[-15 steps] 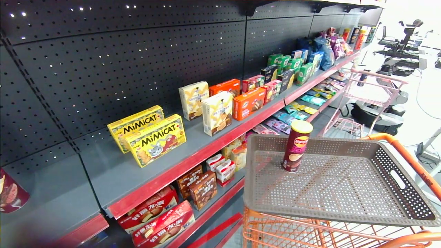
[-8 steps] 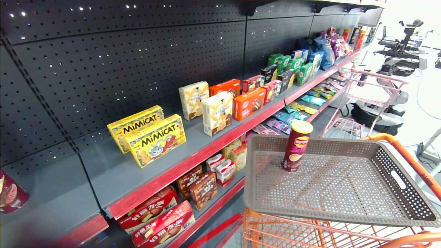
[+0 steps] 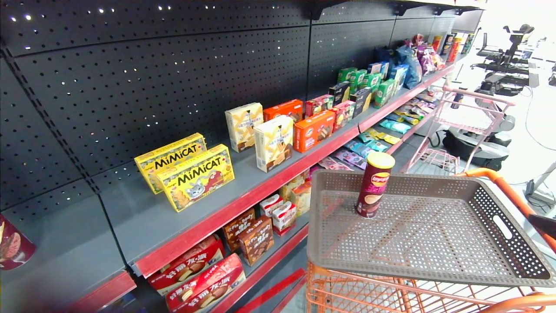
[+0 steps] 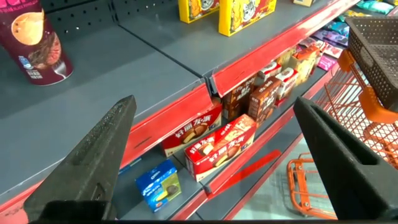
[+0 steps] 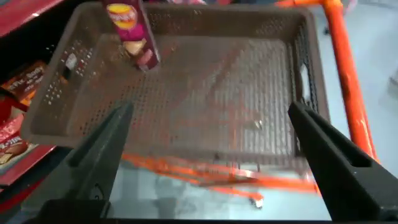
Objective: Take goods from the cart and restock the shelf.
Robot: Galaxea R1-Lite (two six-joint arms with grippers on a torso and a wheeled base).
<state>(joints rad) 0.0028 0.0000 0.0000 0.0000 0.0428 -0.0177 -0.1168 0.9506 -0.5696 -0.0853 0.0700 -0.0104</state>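
1 chip can upright at far corner of cart tray, nearest shelf. Right gripper wide open, empty, above tray, apparently readied for pickup. Left gripper wide open, empty, off shelf edge.

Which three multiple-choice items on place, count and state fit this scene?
1. Where is the yellow-lidded chip can?
A. in the grey tray on the cart
B. on the floor
C. in a gripper

2. How many bright yellow boxes with a cat stand on the shelf?
A. five
B. two
C. none

3. How is the right gripper?
A. open
B. shut on the can
C. shut on a box

Answers: 1 A, it stands upright on the tray's mesh; 2 B, one behind the other; 3 A, its jaws stand wide apart above the tray.
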